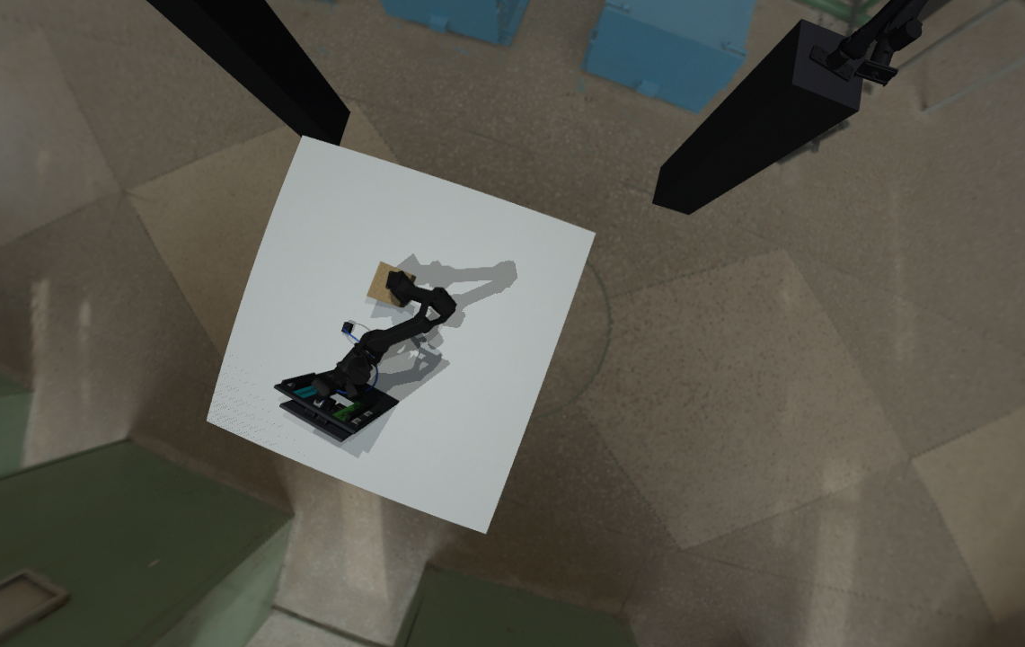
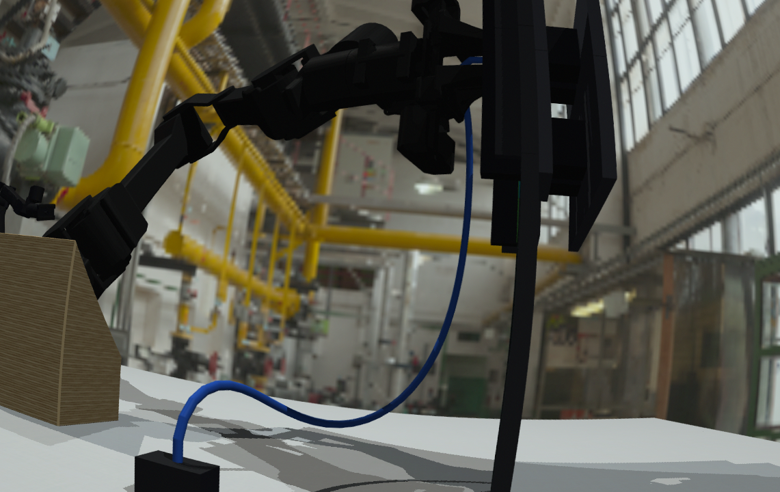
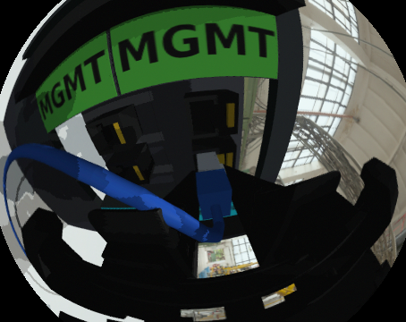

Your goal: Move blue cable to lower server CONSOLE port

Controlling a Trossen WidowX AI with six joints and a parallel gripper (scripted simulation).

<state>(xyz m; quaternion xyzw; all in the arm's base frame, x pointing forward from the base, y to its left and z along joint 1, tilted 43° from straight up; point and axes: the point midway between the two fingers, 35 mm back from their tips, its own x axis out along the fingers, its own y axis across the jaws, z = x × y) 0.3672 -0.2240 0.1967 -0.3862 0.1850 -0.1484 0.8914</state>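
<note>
My gripper (image 1: pixel 336 393) (image 2: pixel 472 61) (image 3: pixel 210 173) is closed narrowly on the blue plug (image 3: pixel 214 190), one finger on each side. The plug is at the front of the upper server (image 1: pixel 387 400) (image 2: pixel 502 91) (image 3: pixel 169 105), just out of its CONSOLE port. From it the blue cable (image 1: pixel 375 374) (image 2: pixel 465 214) (image 3: pixel 100 179) hangs below the upper server and runs to a black box (image 1: pixel 348 327) (image 2: pixel 176 474) on the table.

So I judge the grasp, the squeeze and the pull-out to be done; I cannot see whether the tab is pressed. Left to do: take the plug down to the lower server (image 2: pixel 504 210) (image 3: pixel 33 143) beneath the upper one, push until it clicks, and let go.
</note>
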